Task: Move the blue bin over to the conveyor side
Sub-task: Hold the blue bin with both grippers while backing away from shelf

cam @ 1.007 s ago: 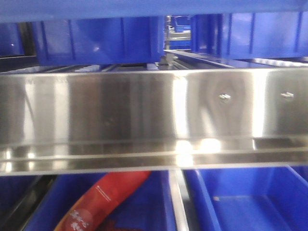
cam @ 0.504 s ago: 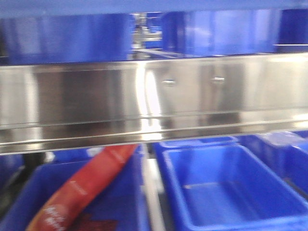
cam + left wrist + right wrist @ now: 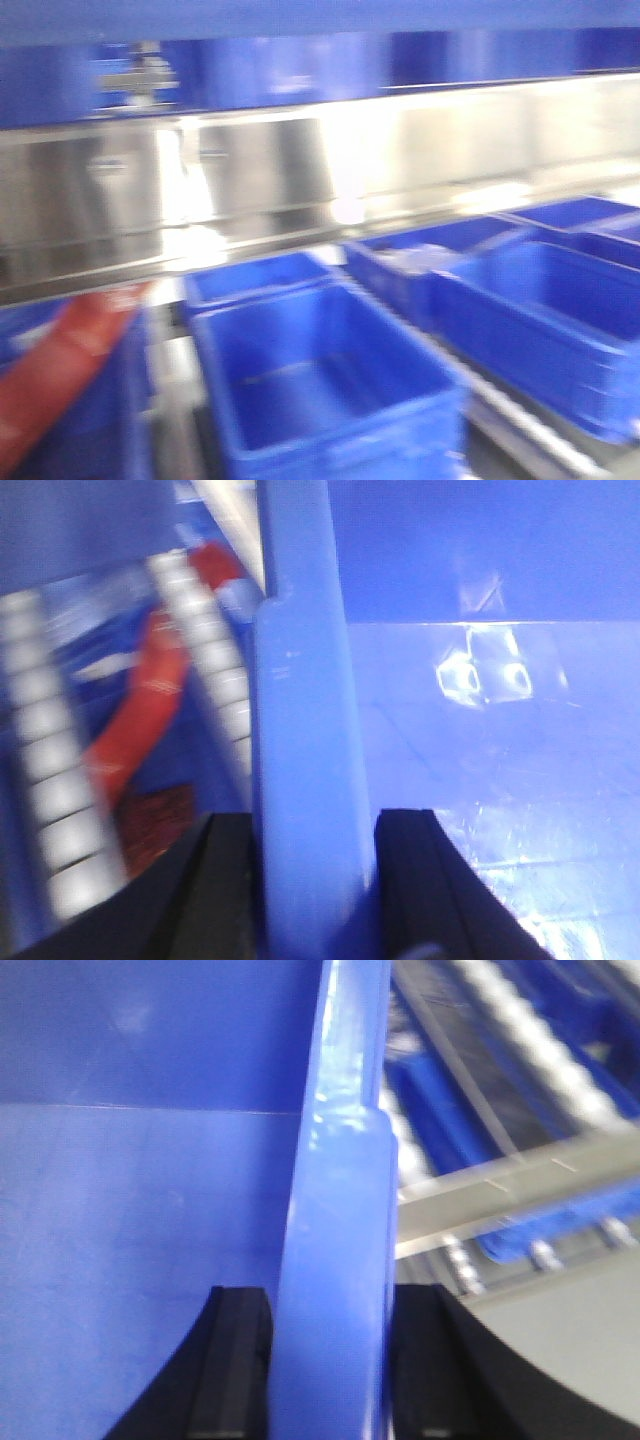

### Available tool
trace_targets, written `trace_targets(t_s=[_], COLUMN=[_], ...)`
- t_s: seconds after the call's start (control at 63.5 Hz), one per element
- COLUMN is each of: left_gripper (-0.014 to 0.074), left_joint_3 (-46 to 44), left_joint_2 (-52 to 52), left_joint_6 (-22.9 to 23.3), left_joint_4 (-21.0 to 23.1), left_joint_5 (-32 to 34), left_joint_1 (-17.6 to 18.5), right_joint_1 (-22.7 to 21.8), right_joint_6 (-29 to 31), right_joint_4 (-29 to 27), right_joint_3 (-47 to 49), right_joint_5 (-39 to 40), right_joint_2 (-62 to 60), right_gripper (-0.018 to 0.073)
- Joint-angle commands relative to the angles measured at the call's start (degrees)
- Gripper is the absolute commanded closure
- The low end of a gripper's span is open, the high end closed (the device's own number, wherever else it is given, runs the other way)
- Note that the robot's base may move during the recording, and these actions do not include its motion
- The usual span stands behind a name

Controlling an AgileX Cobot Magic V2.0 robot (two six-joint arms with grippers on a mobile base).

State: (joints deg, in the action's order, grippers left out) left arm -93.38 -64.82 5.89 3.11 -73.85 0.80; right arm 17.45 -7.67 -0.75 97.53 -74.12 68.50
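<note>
The blue bin fills both wrist views. In the left wrist view my left gripper (image 3: 315, 880) is shut on its thick upright rim (image 3: 300, 730), one black finger on each side; the bin's glossy inside (image 3: 480, 730) lies to the right. In the right wrist view my right gripper (image 3: 335, 1370) is shut on the opposite rim (image 3: 340, 1210), with the bin's inside (image 3: 150, 1210) to the left. A blue band (image 3: 300, 15) runs along the top of the front view; I cannot tell if it is this bin. The black conveyor belt with the red strip is out of view.
A brushed-steel rail (image 3: 250, 190) crosses the front view. Below it stand several open blue bins (image 3: 320, 380), and a red packet (image 3: 60, 370) lies at the far left. The packet (image 3: 150, 710) and rollers (image 3: 50, 780) show left of the held rim. Rollers (image 3: 540, 1050) and a steel bar (image 3: 500, 1190) show on the right.
The front view has swung to the right: the red packet and its bin slid to the left edge, and more blue bins came into view at the right. The picture is blurred by motion.
</note>
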Motion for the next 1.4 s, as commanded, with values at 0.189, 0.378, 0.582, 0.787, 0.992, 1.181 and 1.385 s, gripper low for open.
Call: trace_targets(t_s=[0.189, 0.378, 0.582, 0.787, 0.992, 1.181, 1.385], left_gripper=[0.0613, 0.0613, 0.0613, 0.0613, 0.0613, 0.0613, 0.0613], left_joint_3=[-1.2, -1.2, -1.2, -1.2, -1.2, -1.2, -1.2], left_joint_2=[1.0, 1.0, 1.0, 1.0, 1.0, 1.0, 1.0], left_joint_6=[-0.8, -0.8, -0.8, -0.8, -0.8, -0.8, -0.8], left_joint_4=[-0.2, -0.2, -0.2, -0.2, -0.2, -0.2, -0.2], left_joint_5=[4.7, 4.7, 4.7, 4.7, 4.7, 4.7, 4.7], left_joint_1=[0.2, 0.2, 0.2, 0.2, 0.2, 0.2, 0.2], right_joint_1=[-0.1, -0.1, -0.1, -0.1, -0.1, -0.1, -0.1], right_joint_6=[0.7, 0.7, 0.7, 0.7, 0.7, 0.7, 0.7], right_joint_4=[2.6, 2.6, 2.6, 2.6, 2.6, 2.6, 2.6], right_joint_3=[0.8, 0.8, 0.8, 0.8, 0.8, 0.8, 0.8], right_joint_5=[5.6, 5.6, 5.6, 5.6, 5.6, 5.6, 5.6], right_joint_2=[-1.5, -1.5, -1.5, -1.5, -1.5, -1.5, -1.5], right_gripper=[0.0641, 0.0641, 0.0641, 0.0641, 0.0641, 0.0641, 0.0641])
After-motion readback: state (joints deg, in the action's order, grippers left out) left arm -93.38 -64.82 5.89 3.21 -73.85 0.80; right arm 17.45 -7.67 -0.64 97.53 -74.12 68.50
